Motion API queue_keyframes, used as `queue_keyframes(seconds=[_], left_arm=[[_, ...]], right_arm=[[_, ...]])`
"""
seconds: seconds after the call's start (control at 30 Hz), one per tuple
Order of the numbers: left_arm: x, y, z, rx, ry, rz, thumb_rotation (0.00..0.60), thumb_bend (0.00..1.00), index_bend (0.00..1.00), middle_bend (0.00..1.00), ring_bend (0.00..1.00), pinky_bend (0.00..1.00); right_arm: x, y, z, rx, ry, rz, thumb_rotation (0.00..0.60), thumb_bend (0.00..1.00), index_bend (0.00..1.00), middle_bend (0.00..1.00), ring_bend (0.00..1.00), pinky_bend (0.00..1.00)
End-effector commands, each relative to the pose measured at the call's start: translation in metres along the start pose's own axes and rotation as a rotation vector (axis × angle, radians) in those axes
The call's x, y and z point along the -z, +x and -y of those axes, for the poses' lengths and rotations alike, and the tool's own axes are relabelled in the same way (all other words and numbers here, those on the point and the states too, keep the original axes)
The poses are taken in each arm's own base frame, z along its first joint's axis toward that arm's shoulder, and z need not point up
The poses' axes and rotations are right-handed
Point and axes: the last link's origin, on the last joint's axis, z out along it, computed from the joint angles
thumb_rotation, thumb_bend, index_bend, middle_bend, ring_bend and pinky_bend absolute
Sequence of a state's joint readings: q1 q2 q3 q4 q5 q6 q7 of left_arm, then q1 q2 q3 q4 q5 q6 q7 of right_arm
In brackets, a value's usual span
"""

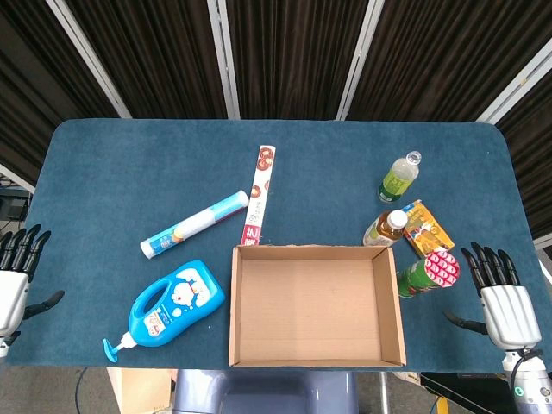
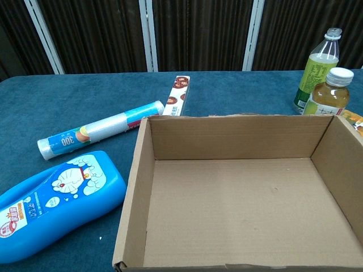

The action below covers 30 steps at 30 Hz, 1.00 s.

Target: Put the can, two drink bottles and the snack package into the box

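The open brown cardboard box [image 2: 244, 187] sits empty; both hands, left [image 1: 17, 280] and right [image 1: 504, 302], rest spread (nothing held), so the first pickup awaits, likely the standing green can [image 1: 429, 274].

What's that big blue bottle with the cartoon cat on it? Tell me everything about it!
The blue bottle looks like smooth plastic and lies flat on its side on the blue table, left of the cardboard box. It has a built-in handle, a pump spout pointing toward the table's front edge, and a white label with a blue cartoon cat. No hand touches it, and it looks slightly apart from the box.
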State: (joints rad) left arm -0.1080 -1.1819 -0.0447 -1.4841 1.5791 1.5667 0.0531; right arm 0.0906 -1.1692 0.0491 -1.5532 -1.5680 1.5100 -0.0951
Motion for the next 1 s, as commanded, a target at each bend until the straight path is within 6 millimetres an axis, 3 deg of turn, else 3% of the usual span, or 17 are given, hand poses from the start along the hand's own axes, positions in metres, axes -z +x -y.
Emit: queue_keyframes(seconds=[0.03,0.67,1.0], left_arm=[[0.0,0.0,0.0,-0.001,0.002,0.002,0.6,0.03,0.0,0.0,0.0,0.05],[0.005,0.004,-0.002,-0.003,-0.008,-0.049,0.6,0.03,0.0,0.0,0.0,0.05],[0.004,0.001,0.001,-0.017,0.01,-0.037,0.6,0.04,0.0,0.0,0.0,0.05]], right_arm=[[-0.001,-0.002,0.0,0.004,-0.003,0.009,0.6,0.0,0.0,0.0,0.0,0.0],[0.001,0.004,0.008,-0.156,0.054,0.106,0.6,0.0,0.0,0.0,0.0,0.0],[-0.034,0.009,-0.002,-0.417,0.105,0.204,0.6,0.0,0.0,0.0,0.0,0.0]])
